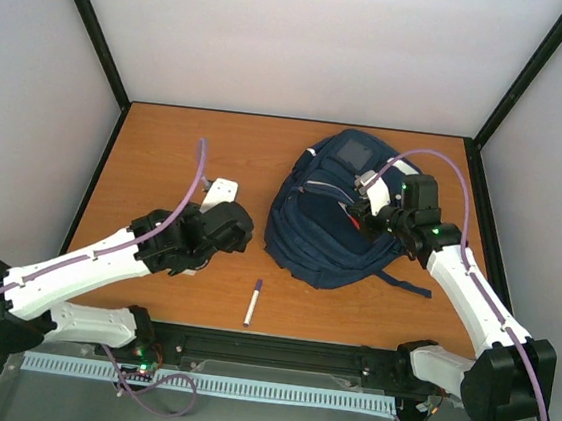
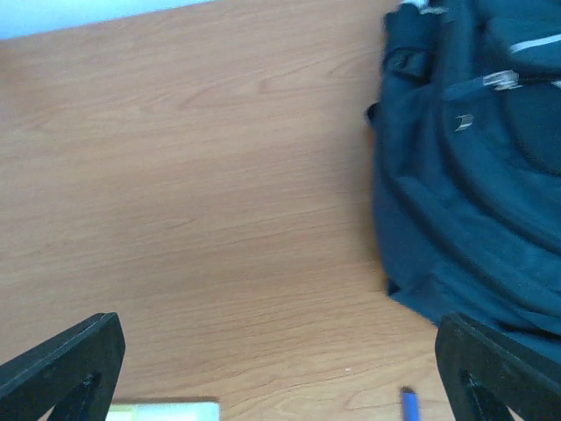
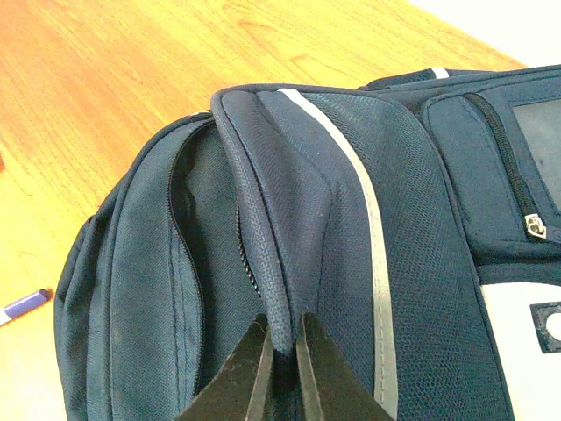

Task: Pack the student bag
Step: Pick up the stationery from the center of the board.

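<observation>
The student bag point(image 1: 329, 214) lies at the right middle of the table, navy with a thin white stripe point(image 3: 364, 210). My right gripper point(image 1: 365, 215) is over its top and is shut on a ridge of the bag's fabric next to an open zip point(image 3: 186, 263); the fingertips point(image 3: 280, 351) pinch the fold. My left gripper point(image 1: 227, 227) hovers over bare table left of the bag. It is wide open and empty, with a finger at each lower corner of its wrist view point(image 2: 61, 368). The bag's side point(image 2: 473, 175) fills the right of that view.
A white pen with a purple cap point(image 1: 252, 302) lies near the front edge, between the arms; it also shows in the right wrist view point(image 3: 24, 304). A small white flat object point(image 1: 221, 192) lies on the near side of my left gripper. Dark straps point(image 1: 404, 282) trail from the bag towards my right arm.
</observation>
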You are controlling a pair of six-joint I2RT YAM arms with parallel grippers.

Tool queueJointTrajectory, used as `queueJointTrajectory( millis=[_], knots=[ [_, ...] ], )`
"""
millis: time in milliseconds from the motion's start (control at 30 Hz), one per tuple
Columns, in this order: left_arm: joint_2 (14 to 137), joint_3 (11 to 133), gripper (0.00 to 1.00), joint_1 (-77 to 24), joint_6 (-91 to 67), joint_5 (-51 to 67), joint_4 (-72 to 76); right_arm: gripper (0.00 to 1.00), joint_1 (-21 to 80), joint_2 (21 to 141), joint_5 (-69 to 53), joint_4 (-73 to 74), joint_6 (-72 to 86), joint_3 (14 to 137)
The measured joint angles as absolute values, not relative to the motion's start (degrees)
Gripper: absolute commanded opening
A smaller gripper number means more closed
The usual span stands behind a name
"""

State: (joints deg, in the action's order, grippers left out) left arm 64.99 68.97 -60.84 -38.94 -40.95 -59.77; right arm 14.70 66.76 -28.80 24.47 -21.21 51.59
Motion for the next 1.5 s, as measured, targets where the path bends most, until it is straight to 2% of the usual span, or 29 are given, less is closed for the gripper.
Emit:
queueJointTrajectory(
  millis=[167, 400, 600, 733, 1067, 1300, 1500],
  knots=[
    [60.55, 60.99, 0.84, -53.56, -41.34, -37.45, -58.39, 0.08, 14.70, 67.11, -29.08, 24.47, -21.21, 51.59],
    [65.23, 55.00, 0.62, -51.00, -39.55, -20.05, -53.32, 0.08, 14.70, 67.13, -29.15, 24.47, -21.26, 51.59],
    [69.32, 47.90, 0.59, -52.42, -39.44, -5.96, -46.04, 0.08, 14.70, 67.22, -29.15, 24.47, -21.47, 51.59],
    [72.60, 47.64, 0.54, -56.38, -40.21, -2.20, -43.03, 0.08, 14.70, 67.31, -29.17, 24.49, -21.61, 51.59],
    [86.78, 53.25, 0.48, -64.79, -41.39, -4.29, -46.00, 0.08, 14.70, 67.72, -29.41, 24.58, -21.65, 51.59],
    [89.76, 54.02, 0.44, -65.43, -42.81, -5.41, -46.85, 0.08, 14.70, 67.72, -29.39, 24.60, -21.67, 51.59],
    [91.64, 54.02, 0.36, -65.43, -43.72, -5.74, -47.16, 0.08, 14.70, 67.77, -29.39, 24.62, -21.69, 51.59]
  ],
)
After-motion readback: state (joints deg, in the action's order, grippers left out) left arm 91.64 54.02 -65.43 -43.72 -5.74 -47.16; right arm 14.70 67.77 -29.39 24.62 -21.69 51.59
